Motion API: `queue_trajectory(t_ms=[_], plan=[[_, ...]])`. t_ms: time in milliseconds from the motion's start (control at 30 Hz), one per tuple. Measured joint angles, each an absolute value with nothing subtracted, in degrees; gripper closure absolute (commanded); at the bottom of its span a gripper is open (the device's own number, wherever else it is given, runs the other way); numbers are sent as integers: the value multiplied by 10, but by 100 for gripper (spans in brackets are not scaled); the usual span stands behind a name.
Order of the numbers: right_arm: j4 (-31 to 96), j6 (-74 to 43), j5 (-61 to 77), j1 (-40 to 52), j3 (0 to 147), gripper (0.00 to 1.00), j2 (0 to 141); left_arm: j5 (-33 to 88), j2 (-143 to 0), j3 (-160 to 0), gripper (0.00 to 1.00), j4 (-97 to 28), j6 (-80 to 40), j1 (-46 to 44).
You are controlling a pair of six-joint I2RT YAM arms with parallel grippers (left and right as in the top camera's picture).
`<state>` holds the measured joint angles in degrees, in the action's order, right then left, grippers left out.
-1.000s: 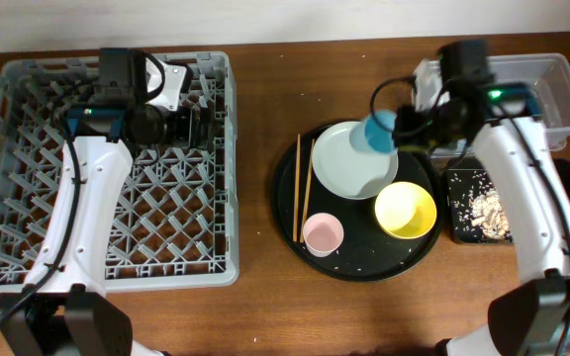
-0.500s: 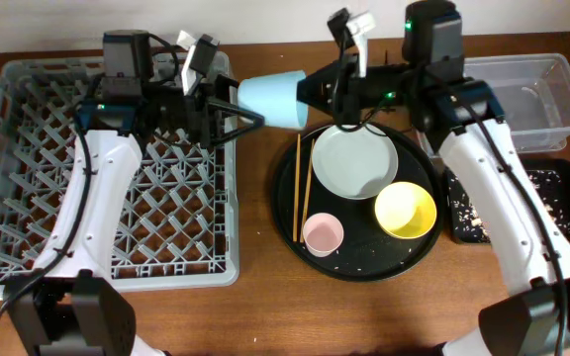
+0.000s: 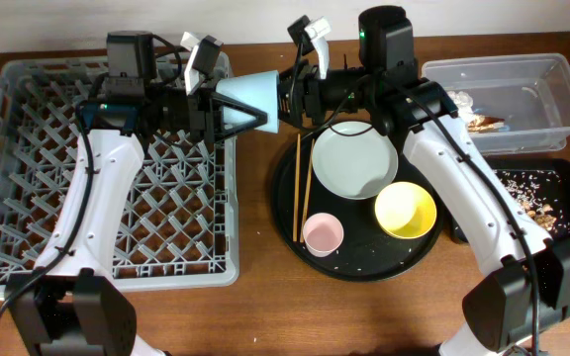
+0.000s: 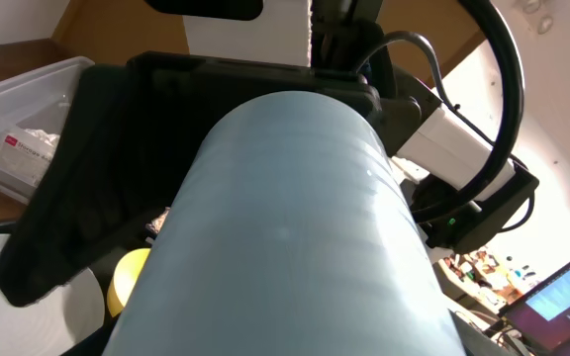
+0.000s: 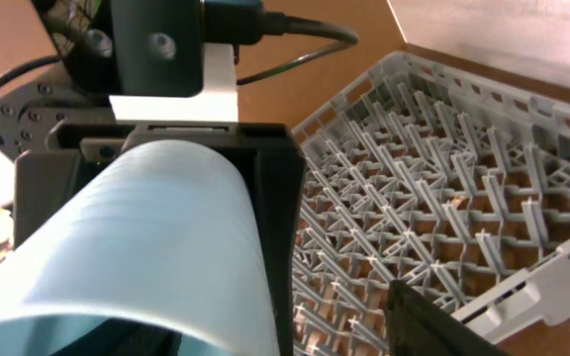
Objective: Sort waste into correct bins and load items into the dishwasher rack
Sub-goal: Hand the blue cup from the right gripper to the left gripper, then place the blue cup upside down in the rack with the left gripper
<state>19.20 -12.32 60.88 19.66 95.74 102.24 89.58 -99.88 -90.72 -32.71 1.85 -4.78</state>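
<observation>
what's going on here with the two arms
The left gripper holds the light-blue cup sideways in the air near the dishwasher rack's right edge, its wide end between the right gripper's opening fingers. It looks like a handover towards the rack. The plate, yellow bowl, pink cup and chopsticks lie on the round black tray.

A light-blue cup [image 3: 253, 99] hangs on its side in mid-air over the right edge of the grey dishwasher rack [image 3: 117, 272], while the grey-green plate [image 3: 354, 163], yellow bowl [image 3: 405, 211], pink cup [image 3: 323, 234] and two chopsticks [image 3: 297, 188] rest on a round black tray [image 3: 364, 259].
</observation>
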Motion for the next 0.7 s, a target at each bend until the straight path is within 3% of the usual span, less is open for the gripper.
queue_trajectory(t_ms=[100, 200, 300, 400, 500, 700], plan=[[192, -125, 609, 181, 957, 13, 1022, 896, -999, -907, 46, -327, 18, -40], [227, -128, 648, 94, 958, 2, 1023, 891, -999, -907, 46, -327, 19, 16], [291, -126, 665, 27, 960, 2, 1024, 820, -999, -907, 46, -336, 19, 74], [421, -97, 597, -10, 964, 2, 1024, 597, -999, -909, 50, -431, 17, 74], [514, -84, 434, -9, 965, 2, 1025, 338, -999, -908, 51, -571, 17, 38], [560, -77, 291, -9, 965, 2, 1025, 19, -999, -907, 51, -740, -4, -95]])
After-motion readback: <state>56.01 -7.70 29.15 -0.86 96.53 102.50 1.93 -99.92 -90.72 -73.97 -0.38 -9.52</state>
